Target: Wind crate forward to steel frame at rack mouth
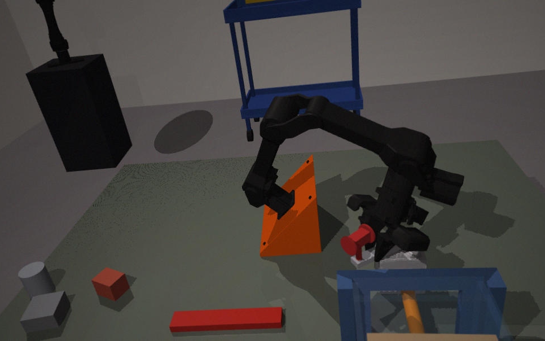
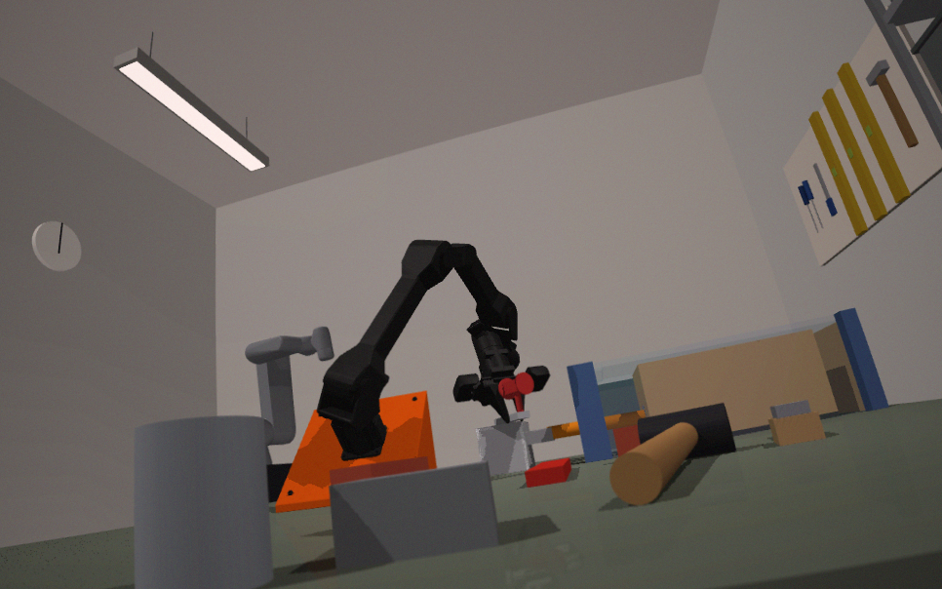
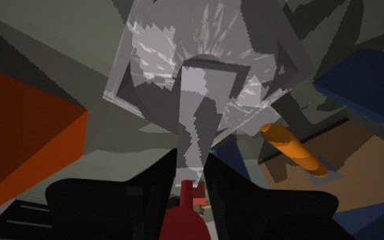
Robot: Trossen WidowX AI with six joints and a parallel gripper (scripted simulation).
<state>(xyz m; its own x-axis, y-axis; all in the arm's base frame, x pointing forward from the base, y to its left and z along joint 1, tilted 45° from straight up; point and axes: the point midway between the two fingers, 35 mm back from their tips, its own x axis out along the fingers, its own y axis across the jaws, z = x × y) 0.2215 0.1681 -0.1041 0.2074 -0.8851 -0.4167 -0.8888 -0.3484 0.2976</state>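
Note:
My gripper [image 1: 374,250] [image 2: 504,415] [image 3: 190,153] points down over the winch, shut on the winch handle, a crank with a flat grey arm [image 3: 201,111] and a red knob [image 1: 357,239] [image 2: 516,385] [image 3: 185,226]. The arm lies across the top of the pale winch [image 1: 405,260] [image 2: 501,450] [image 3: 213,24]; the key end is hidden. An orange strap [image 1: 412,313] [image 2: 566,430] [image 3: 292,149] runs to the tan crate [image 1: 431,337] [image 2: 730,380] [image 3: 360,175] inside the blue-framed cubby [image 1: 418,277] [image 2: 586,412] [image 3: 368,75]. The crate looks flat, a gap behind the mouth frame.
An orange wedge [image 1: 298,232] [image 3: 58,131] stands beside the winch. A red bar [image 1: 225,319] [image 2: 548,472], a reddish cube [image 1: 109,283], a grey block [image 1: 44,311] [image 2: 412,515] and a grey cylinder [image 1: 38,279] [image 2: 203,504] lie farther off. A wooden cylinder [image 2: 650,468] lies near the cubby.

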